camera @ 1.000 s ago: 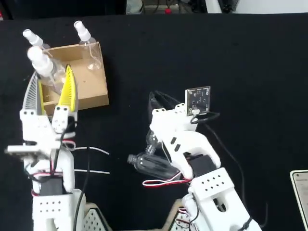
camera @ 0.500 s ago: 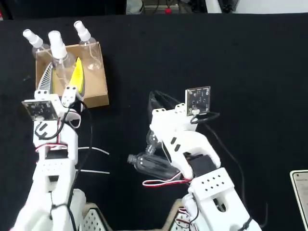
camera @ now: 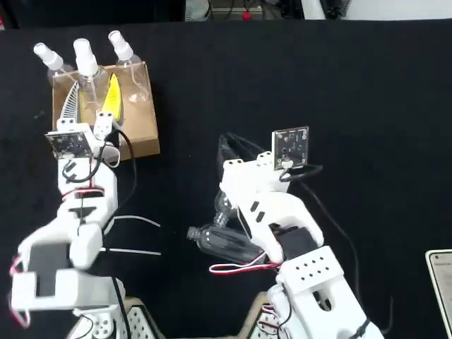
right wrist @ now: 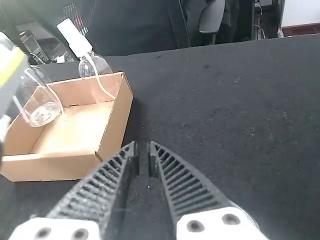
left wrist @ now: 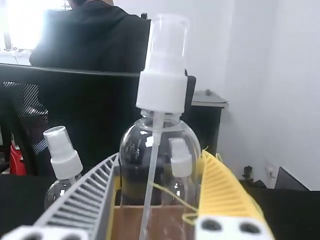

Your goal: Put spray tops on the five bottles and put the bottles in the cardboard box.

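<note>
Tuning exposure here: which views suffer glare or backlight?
Left wrist view: blown-out window in the background, bright highlights on the held bottle. High view: the lying bottle shows mostly as glints on the black table. Right wrist view: even light on the cardboard box.

Brown cardboard box (camera: pixel 138 134), black table (camera: pixel 318 78)

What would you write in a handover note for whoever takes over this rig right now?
Left gripper: shut on a topped bottle, held upright at the cardboard box.
Right gripper: shut, empty, over the table.
Done: two other topped bottles stand in the box.
Left: release the held bottle; top and box the bare bottle lying by the right arm, then any others.
</note>
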You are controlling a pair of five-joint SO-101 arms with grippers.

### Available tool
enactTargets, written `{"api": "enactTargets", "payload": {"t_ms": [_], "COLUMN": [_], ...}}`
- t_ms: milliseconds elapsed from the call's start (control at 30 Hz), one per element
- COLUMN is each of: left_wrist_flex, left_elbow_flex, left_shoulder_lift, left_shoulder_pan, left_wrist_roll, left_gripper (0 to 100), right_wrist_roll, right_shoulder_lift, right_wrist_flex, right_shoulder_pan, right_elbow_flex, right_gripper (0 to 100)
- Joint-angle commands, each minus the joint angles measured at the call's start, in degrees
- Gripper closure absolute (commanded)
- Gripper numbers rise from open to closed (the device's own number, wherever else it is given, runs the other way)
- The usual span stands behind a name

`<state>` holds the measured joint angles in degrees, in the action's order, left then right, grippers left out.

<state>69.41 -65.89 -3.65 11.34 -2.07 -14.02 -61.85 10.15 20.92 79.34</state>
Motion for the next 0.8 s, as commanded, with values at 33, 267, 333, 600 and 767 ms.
{"api": "enactTargets", "payload": {"t_ms": [33, 267, 333, 600, 767], "left_wrist_flex": [10.46, 12.40, 12.40, 11.96, 7.21], "left_elbow_flex": [8.92, 15.52, 16.92, 18.42, 20.97], "left_shoulder_lift": [12.75, 23.65, 25.14, 26.81, 26.90], "left_shoulder_pan": [0.75, 3.12, 3.56, 3.56, 3.82], "left_wrist_roll": [0.09, -0.26, -0.35, -0.35, -0.35], "left_gripper": [92, 92, 92, 92, 92], "right_wrist_roll": [0.53, 0.53, 0.53, 0.53, 0.53], "right_shoulder_lift": [4.09, 4.09, 4.09, 4.18, 3.82], "right_wrist_flex": [-1.49, -1.49, -1.49, -1.49, -1.49], "right_shoulder_pan": [-0.35, -0.35, -0.35, 1.41, 4.13], "right_elbow_flex": [-0.57, -0.57, -0.57, -0.40, 0.66], "right_gripper": [95.6, 95.6, 95.6, 95.6, 95.6]}}
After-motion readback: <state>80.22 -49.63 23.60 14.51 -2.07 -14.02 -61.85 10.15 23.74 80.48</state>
